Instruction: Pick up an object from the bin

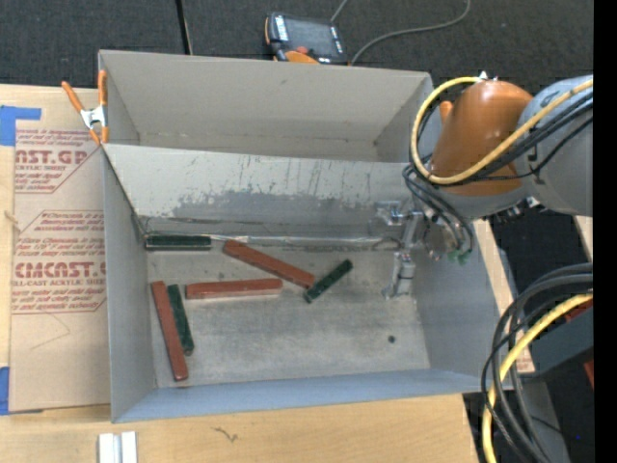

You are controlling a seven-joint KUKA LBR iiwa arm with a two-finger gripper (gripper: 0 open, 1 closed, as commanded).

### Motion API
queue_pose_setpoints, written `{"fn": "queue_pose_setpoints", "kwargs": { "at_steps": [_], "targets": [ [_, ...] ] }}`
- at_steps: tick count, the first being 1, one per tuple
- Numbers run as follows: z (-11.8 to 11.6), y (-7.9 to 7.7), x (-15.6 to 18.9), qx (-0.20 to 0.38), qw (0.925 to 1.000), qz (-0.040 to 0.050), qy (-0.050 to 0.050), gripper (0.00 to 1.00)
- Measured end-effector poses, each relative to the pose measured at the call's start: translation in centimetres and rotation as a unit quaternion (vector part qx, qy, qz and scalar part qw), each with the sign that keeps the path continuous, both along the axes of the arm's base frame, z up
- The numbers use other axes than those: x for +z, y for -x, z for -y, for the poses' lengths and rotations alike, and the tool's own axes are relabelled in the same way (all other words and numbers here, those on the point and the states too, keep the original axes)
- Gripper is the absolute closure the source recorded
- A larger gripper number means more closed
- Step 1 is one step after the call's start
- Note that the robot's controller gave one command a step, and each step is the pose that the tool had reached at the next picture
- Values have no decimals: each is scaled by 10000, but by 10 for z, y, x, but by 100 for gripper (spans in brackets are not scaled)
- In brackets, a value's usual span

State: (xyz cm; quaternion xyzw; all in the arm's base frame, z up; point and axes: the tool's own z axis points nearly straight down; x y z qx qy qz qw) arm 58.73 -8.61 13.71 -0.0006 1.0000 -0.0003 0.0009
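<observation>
Fingers point(401, 276) look set well apart with nothing between them, metal tips over the bare, scuffed floor of your grey bin point(289, 360). Just left of them a short dark green stick point(329, 280) lies tilted, meeting the end of a flat red-brown bar point(268, 262). Farther left lie another red-brown bar point(233, 289) and a red-and-green pair point(174, 328) side by side.

Loose sticks point(233, 289) left and middle on the floor of the bin point(289, 392), gripper point(401, 283) to their right

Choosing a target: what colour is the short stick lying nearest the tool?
Dark green stick, seen best in the camera view.
</observation>
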Motion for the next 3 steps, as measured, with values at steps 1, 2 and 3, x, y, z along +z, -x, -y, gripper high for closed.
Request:
{"fn": "queue_pose_setpoints", "kwargs": {
  "at_steps": [1,2,3],
  "targets": [
    [-60,6,-72,169,9998,-34,-22,0],
    [-57,3,-67,149,9999,-7,-6,100],
    [-58,29,71,1132,9936,35,5,100]
  ]
}}
